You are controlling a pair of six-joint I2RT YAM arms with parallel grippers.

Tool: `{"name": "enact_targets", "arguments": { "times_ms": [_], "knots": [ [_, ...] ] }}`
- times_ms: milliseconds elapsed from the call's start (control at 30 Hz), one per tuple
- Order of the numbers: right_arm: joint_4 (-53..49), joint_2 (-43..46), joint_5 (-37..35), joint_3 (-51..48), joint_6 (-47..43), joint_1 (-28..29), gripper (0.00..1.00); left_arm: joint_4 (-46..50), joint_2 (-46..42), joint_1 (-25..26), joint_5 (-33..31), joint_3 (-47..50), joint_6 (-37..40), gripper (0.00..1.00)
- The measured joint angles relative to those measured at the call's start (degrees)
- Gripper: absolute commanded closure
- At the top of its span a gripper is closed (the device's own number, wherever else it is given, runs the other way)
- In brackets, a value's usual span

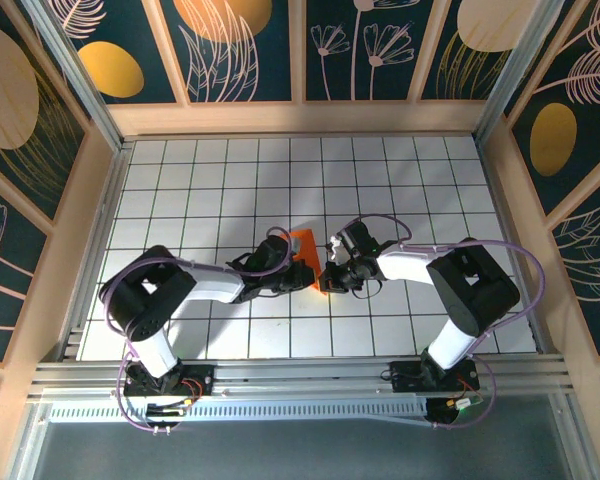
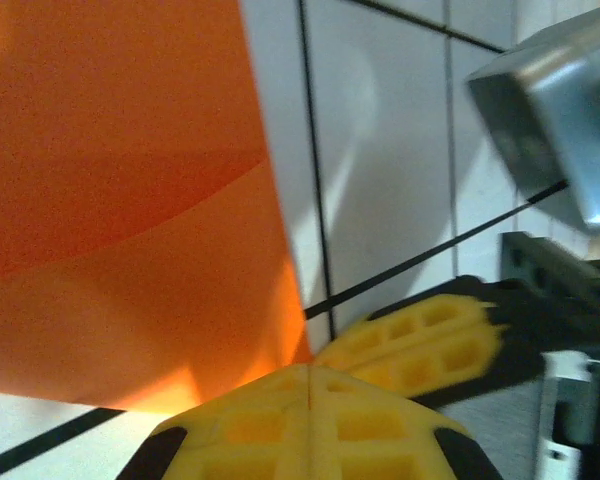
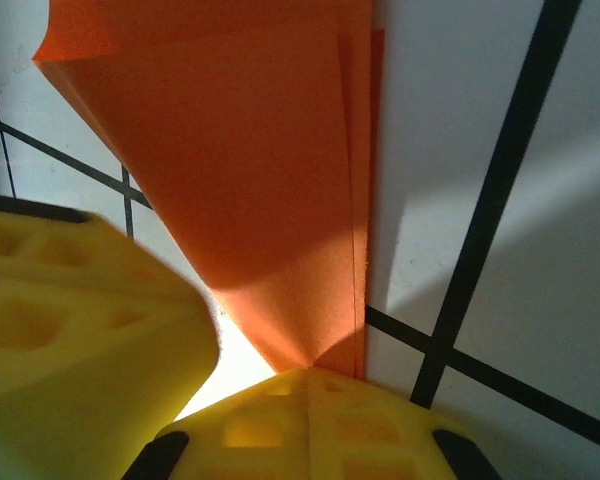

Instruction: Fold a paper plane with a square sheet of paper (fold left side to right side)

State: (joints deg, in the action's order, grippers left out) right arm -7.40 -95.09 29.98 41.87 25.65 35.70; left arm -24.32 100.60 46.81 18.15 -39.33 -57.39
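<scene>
**One tight pinch at the narrow end**

The left gripper is nearest the lens. Its yellow fingertips are pressed together with no gap, empty beside one end of the orange paper. The right gripper is closed just as tight on the same end, where the folded layers taper to a narrow end.

From above, the paper lies mid-table between the two wrists. Its long axis runs away from the arm bases and leans slightly left, with the wider end far and the narrow end near. The two grippers sit just beside each other, crowding that near end.
</scene>
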Motion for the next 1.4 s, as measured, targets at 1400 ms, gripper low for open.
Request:
{"name": "enact_targets", "arguments": {
  "times_ms": [1400],
  "knots": [
    [-2.51,-0.61,-1.68,1.66,-1.55,0.48,1.0,2.62,1.73,-4.81,-1.51,-0.79,-2.23,0.99]
  ]
}}
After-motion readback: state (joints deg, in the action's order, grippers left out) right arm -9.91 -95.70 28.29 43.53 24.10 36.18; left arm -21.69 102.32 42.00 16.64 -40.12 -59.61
